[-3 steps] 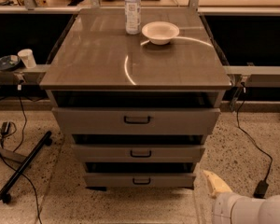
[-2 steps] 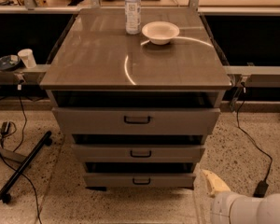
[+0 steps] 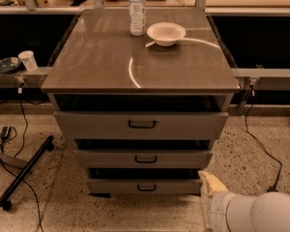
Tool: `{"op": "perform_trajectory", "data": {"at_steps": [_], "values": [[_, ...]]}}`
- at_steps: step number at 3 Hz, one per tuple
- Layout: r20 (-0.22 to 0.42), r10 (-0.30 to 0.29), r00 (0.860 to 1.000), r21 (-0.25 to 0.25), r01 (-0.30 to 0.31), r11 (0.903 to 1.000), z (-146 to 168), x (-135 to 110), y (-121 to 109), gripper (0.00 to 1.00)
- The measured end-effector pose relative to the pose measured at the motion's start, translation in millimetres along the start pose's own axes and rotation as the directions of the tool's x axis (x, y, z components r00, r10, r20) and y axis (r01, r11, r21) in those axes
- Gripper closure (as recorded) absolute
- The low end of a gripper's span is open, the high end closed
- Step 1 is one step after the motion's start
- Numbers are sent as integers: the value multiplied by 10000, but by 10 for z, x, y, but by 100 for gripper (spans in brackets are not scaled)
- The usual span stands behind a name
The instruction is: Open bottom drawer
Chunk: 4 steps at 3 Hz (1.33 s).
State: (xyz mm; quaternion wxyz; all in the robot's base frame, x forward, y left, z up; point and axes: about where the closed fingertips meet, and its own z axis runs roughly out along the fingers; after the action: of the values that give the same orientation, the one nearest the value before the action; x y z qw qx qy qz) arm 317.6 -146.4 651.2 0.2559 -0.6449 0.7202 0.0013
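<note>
The bottom drawer (image 3: 116, 186) is sitting lowest in the desk (image 3: 87, 66), its handle (image 3: 146, 187) untouched. The tool (image 3: 209, 181) is hovering right of that handle, by the front's corner — spread or pressed together, I cannot tell. Approaching from there, it is risking bumping the corner — and missing the handle.

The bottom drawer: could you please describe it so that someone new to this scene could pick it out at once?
Find the grey-brown cabinet with a water bottle and white bowl on top; three drawer fronts with black loop handles stack down its face. The bottom drawer is the lowest, nearest the floor, narrowest-looking, with the gripper beside its right end.
</note>
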Motion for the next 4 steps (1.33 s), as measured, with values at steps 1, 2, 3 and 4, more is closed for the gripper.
{"op": "perform_trajectory", "data": {"at_steps": [1,2,3,4], "values": [[236,-54,9997,-68,55,10000,277,-29,-103,0],[336,-90,9994,-151,95,9998,456,-44,-145,0],[315,129,9994,-601,-110,9981,813,31,-118,0],[273,282,9992,-1040,-253,9943,1067,73,-80,0]]}}
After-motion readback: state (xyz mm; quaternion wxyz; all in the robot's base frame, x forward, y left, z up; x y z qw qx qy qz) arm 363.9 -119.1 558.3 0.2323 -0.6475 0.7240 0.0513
